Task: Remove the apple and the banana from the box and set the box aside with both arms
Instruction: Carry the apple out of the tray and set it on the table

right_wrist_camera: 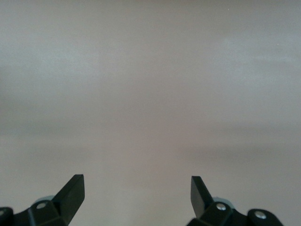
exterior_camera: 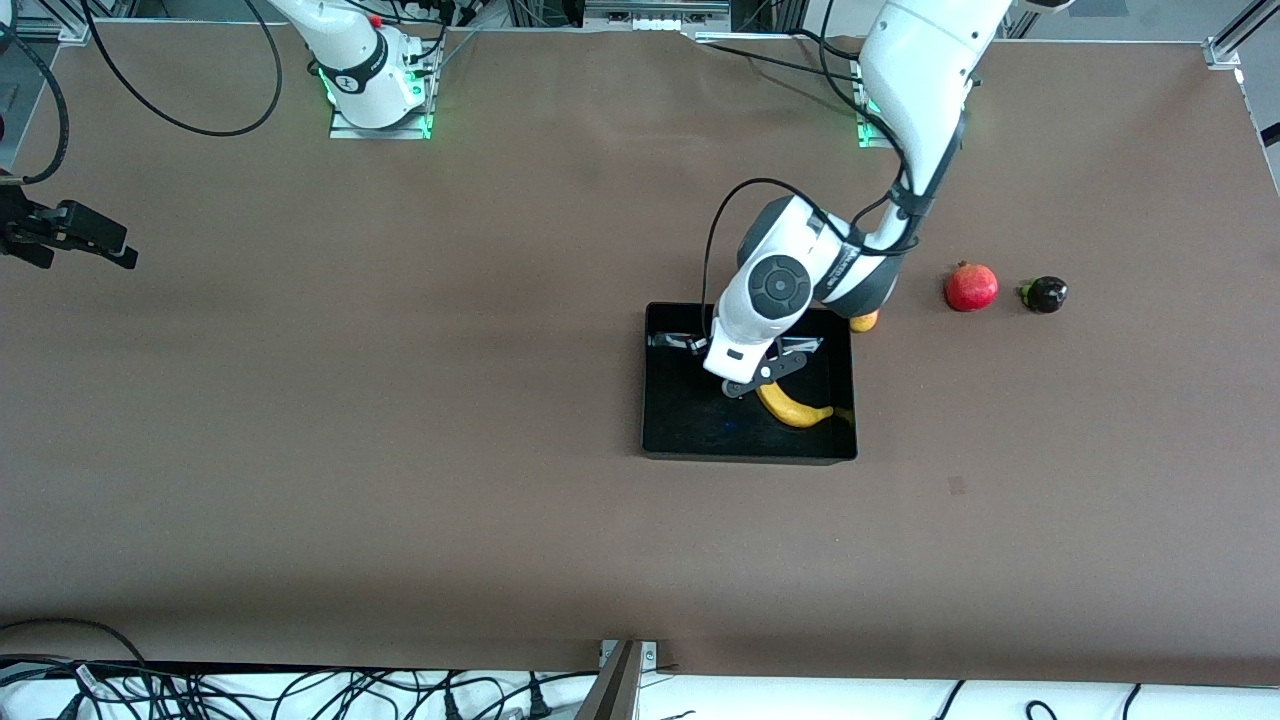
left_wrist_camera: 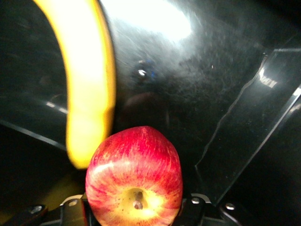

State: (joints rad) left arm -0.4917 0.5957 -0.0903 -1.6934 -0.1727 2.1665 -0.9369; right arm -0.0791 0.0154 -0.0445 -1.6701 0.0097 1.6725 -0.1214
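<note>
Black box [exterior_camera: 670,400] mid-bench [exterior_camera: 400,450], toward the left arm's end. Banana [exterior_camera: 795,408] lies inside it. Left gripper [exterior_camera: 752,378] is low inside the box, fingers [left_wrist_camera: 70,209] clamped on the red apple [left_wrist_camera: 135,183], just beside the banana [left_wrist_camera: 89,84]; apple is hidden by the arm from the front. Right gripper [right_wrist_camera: 136,200] waits at the right arm's end, over bare bench, fingers spread, holding nothing. Pomegranate [exterior_camera: 971,287] and a small dark fruit [exterior_camera: 1045,294] sit outside the box; an orange-yellow fruit [exterior_camera: 864,321] is mostly hidden beside the box.

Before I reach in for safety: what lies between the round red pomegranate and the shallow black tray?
In the front view, the left arm, over a mostly hidden orange-yellow fruit beside the tray; pomegranate.
</note>
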